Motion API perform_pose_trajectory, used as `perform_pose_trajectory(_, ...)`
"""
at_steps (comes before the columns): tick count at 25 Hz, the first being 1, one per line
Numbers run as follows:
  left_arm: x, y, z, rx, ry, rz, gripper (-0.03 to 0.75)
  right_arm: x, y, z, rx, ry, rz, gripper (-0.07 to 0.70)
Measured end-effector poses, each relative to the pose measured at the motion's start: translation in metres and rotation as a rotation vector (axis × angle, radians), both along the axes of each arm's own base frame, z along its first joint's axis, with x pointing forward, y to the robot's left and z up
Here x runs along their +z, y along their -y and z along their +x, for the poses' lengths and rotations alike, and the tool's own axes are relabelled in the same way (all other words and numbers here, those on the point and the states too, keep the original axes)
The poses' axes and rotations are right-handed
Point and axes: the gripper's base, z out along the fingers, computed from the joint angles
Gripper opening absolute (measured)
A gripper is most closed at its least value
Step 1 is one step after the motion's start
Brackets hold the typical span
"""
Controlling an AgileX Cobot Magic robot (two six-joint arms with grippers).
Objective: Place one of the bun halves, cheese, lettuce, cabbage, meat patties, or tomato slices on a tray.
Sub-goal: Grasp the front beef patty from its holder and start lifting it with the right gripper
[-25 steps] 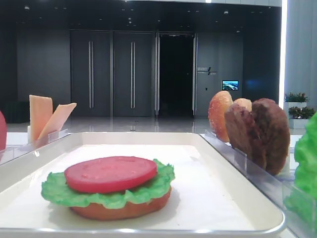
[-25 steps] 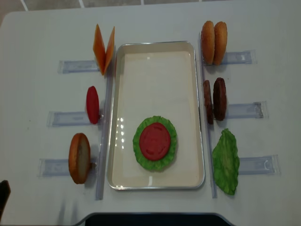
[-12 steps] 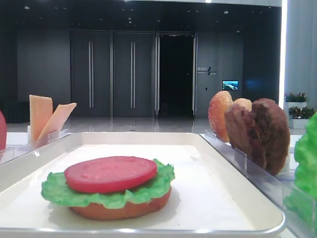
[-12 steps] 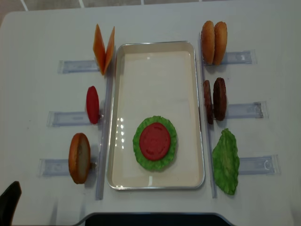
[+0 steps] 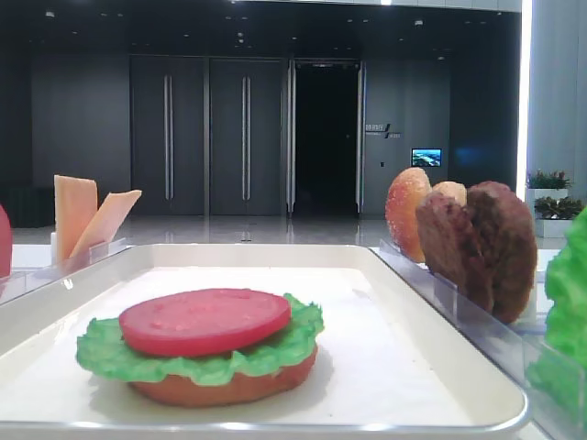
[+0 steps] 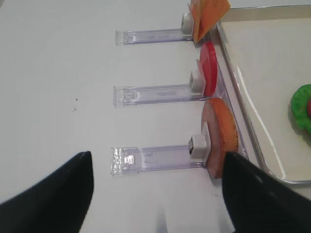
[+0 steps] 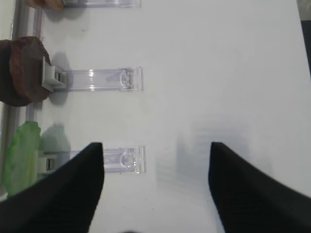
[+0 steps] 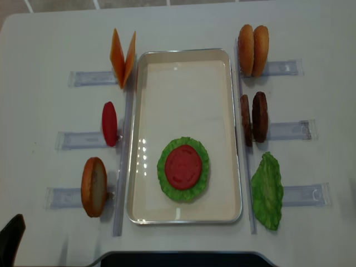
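The white tray [image 8: 183, 54] holds a stack of bun base [image 5: 220, 390], lettuce [image 5: 105, 353] and tomato slice [image 8: 183, 167]. Left of it stand cheese [image 8: 122, 55], a tomato slice [image 6: 209, 68] and a bun half [image 6: 221, 136]. On the right are two bun halves [image 8: 253, 50], two meat patties [image 8: 255, 118] and a lettuce leaf [image 8: 267, 189]. Cabbage is out of view. My left gripper [image 6: 156, 154] is open over bare table beside the bun half's holder. My right gripper [image 7: 155, 145] is open over bare table right of the lettuce leaf [image 7: 19, 155].
Clear plastic holder strips [image 8: 92, 78] carry the upright pieces on both sides of the tray; one [image 6: 155, 160] lies just ahead of the left gripper, another [image 7: 119, 160] by the right gripper's left finger. The table's front edge [image 8: 178, 257] is near.
A dark part of the left arm has come further into the bottom left corner of the overhead view. The food and the tray have not moved.
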Motion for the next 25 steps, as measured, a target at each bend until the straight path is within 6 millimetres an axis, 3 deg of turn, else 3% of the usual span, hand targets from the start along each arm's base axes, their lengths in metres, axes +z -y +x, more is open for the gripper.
perform_pose_trajectory(8, 0.0, 0.0, 0.0, 0.0, 0.0, 0.0, 0.636, 0.005, -0.002, 0.072, 0.002, -0.12, 0.009, 0.47)
perform_pose_trajectory(14, 0.0, 0.0, 0.0, 0.0, 0.0, 0.0, 0.636, 0.011, -0.002, 0.115, 0.002, -0.142, 0.009, 0.47)
perform_pose_trajectory(19, 0.0, 0.0, 0.0, 0.0, 0.0, 0.0, 0.636, 0.011, -0.002, 0.137, 0.002, -0.153, 0.008, 0.47)
perform_pose_trajectory(25, 0.0, 0.0, 0.0, 0.0, 0.0, 0.0, 0.636, 0.004, -0.003, 0.147, -0.035, -0.181, 0.026, 0.47)
